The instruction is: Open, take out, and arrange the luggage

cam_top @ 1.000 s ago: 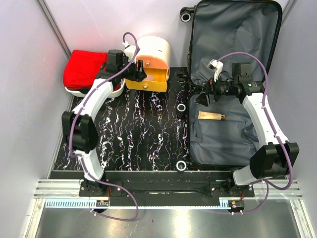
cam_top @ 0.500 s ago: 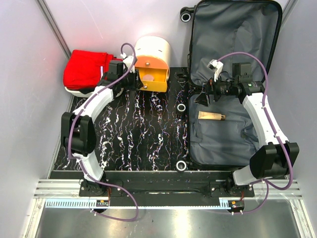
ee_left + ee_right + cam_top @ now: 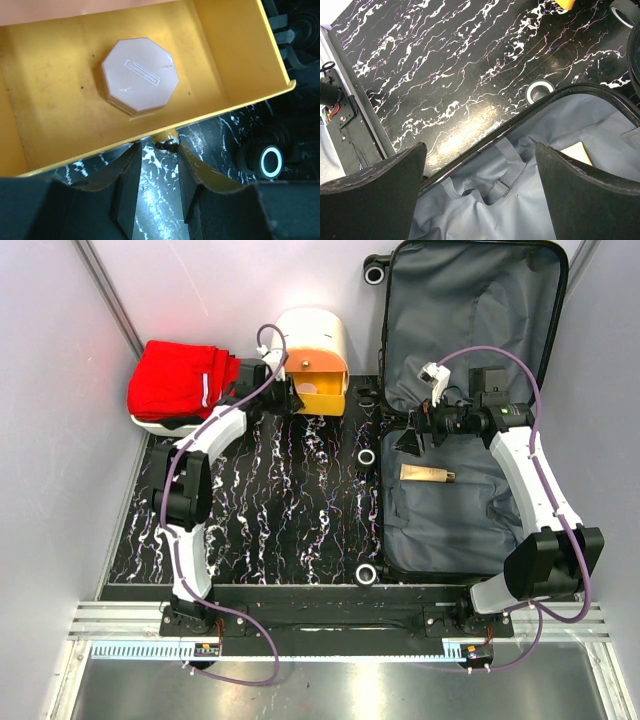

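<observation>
Clad, on left arm (image 3: 213, 435) and right arm (image 3: 535, 483) alike, in glossy white link shells between chunky black joint housings. Strung with one purple cable (image 3: 497, 350) apiece, looping loose from base to wrist. Bolted down on black bases (image 3: 186, 617). Tipped with matte black: left hand (image 3: 159, 150) with narrow, squared fingers (image 3: 127, 192); right hand (image 3: 480, 165) with broad, curved-edged ones, faintly speckled.

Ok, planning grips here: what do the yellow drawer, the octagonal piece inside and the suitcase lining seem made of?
Yellow drawer: matte card or thin plastic, scuffed, speckled. Octagonal piece: likely glossy pink plastic, reflections on top. Suitcase lining: soft grey woven fabric, creased and folding.
</observation>
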Available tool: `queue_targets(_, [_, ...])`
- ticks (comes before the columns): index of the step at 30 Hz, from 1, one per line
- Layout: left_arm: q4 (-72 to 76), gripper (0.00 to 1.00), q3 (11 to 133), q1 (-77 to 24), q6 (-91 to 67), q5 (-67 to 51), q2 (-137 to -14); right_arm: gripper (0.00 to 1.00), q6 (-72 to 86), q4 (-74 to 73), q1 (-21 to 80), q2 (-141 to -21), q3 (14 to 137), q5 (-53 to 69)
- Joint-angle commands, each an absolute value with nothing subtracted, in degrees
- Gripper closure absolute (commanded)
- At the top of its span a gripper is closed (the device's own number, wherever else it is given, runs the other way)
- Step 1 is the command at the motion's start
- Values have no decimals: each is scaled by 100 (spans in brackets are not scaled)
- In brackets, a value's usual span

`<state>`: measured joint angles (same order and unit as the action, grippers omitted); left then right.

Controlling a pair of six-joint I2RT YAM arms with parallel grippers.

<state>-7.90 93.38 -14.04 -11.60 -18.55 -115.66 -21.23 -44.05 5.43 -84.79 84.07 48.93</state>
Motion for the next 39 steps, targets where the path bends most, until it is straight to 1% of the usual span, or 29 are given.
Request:
queue_targets(1, [825,60,9931,-1327,-1169,-1310,-12049,0,-2197,-4456,563,-8543,8780,4816])
queue_targets(4, [1132,60,10020,-1345,-1151,-915,-12138,0,-2188,-4456,571,-8587,8833,4808])
queue_targets(7, [1711,59,9739,-1353,-1230,-388,-12050,1,-2188,-4456,571,-8639,8859,4790])
queue_targets(11, [2319,45,9440,-1432,-1327,-150,-12015,0,-2180,-4465,571,-8727,8903,4799])
queue_targets(15, [2557,42,9501,-1512,-1344,-193,-12094,0,-2188,-4456,571,-8806,8965,4799])
queue_targets(18, [2409,42,9562,-1547,-1423,-254,-12032,0,-2206,-4465,571,-8842,9000,4790])
queue_targets(24, [2171,39,9018,-1573,-1792,-737,-11286,0,-2285,-4491,563,-8754,8939,4737])
queue_targets(26, [1786,39,9044,-1634,-1941,-633,-11057,0,-2285,-4491,563,-8719,8877,4729])
queue_targets(30, [1547,39,9044,-1687,-2722,-597,-10898,0,-2320,-4500,554,-8710,8851,4746])
queue_targets(33, [1161,38,9316,-1731,-3249,-536,-11039,0,-2338,-4500,545,-8736,8886,4746])
queue_targets(35, [828,39,9754,-1731,-3654,-466,-11328,0,-2338,-4491,545,-8754,8912,4746])
queue_targets(37, [90,40,10393,-1705,-4234,-510,-11687,0,-2355,-4500,554,-8763,8930,4729])
queue_targets(39, [-306,41,10677,-1661,-4813,-719,-11891,0,-2373,-4509,554,-8745,8938,4720])
